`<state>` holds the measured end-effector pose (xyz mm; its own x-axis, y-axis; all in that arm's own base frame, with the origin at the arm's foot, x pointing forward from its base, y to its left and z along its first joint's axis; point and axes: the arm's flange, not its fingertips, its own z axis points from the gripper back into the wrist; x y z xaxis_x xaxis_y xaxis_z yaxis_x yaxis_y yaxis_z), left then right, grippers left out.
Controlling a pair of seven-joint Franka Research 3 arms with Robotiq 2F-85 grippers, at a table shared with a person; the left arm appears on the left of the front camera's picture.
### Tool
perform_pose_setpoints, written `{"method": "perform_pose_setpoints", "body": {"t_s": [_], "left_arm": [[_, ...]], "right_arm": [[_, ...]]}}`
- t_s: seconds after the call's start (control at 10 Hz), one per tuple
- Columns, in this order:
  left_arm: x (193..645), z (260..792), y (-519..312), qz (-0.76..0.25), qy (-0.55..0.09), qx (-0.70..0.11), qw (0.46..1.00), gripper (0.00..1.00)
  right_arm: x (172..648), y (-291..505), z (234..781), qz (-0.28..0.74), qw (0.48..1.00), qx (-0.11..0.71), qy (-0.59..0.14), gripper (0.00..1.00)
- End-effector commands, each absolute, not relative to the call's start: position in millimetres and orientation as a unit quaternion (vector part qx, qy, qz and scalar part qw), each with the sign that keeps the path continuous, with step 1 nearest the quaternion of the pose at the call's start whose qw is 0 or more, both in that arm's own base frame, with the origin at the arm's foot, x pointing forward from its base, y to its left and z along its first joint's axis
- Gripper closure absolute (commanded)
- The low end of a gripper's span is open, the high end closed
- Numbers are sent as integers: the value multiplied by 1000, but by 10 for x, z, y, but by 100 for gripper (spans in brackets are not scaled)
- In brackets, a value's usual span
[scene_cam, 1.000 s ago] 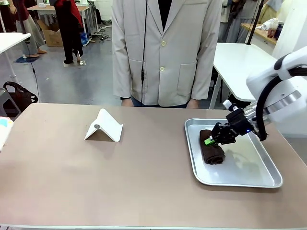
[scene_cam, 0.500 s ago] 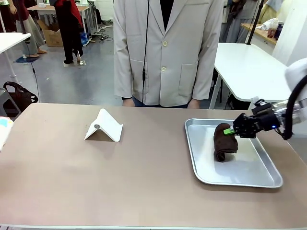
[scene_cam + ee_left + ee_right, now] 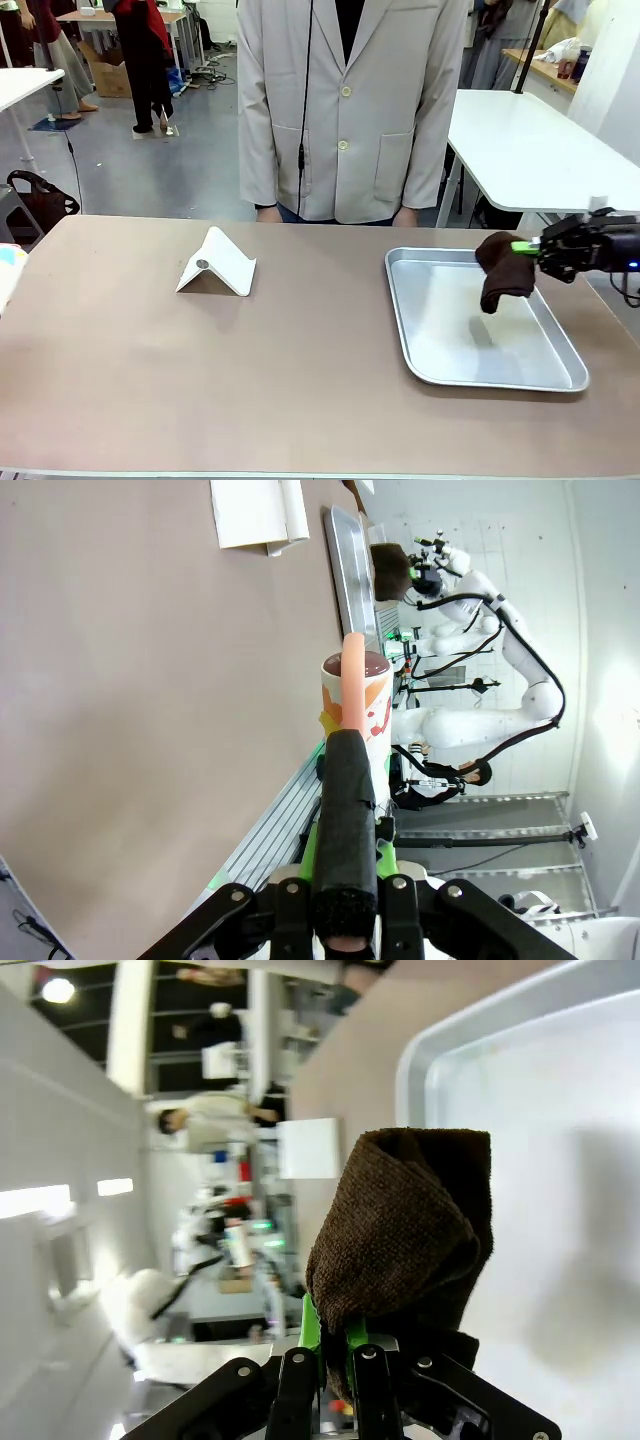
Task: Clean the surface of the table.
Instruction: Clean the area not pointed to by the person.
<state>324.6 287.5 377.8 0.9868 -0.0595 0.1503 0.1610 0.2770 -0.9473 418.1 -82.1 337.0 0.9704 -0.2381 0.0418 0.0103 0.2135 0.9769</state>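
Hovering level over tray [image 3: 450, 335], right gripper [image 3: 525, 247] clamps cloth [image 3: 500, 275]; left gripper [image 3: 345, 885] clamps mug's pink handle [image 3: 353, 680].

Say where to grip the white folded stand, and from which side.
Take the white stand by its top ridge, likely from above, jaws straddling the fold: the two sloping panels meet narrowly, while its base splays wide on the table.

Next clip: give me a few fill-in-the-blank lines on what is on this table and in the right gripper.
1. The right gripper is shut on a brown ____.
2. It holds this above the silver ____.
3. In the front view, the white folded stand lies on the table to the ____ of that gripper.
Missing words: cloth; tray; left.
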Motion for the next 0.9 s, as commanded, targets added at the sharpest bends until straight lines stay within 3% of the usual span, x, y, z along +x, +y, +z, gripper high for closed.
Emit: {"method": "perform_pose_setpoints", "body": {"t_s": [0.0, 0.4, 0.8], "left_arm": [[3223, 3815, 2852, -63, -39, -598, 798, 78], [3223, 3815, 2852, -63, -39, -598, 798, 78], [3223, 3815, 2852, -63, -39, -598, 798, 78]], "right_arm": [[3834, -927, 3593, -110, 721, 677, -104, 89], [3142, -956, 3906, -7, 694, 720, -25, 89], [3026, -1102, 3827, -1, 684, 730, -10, 89]]}}
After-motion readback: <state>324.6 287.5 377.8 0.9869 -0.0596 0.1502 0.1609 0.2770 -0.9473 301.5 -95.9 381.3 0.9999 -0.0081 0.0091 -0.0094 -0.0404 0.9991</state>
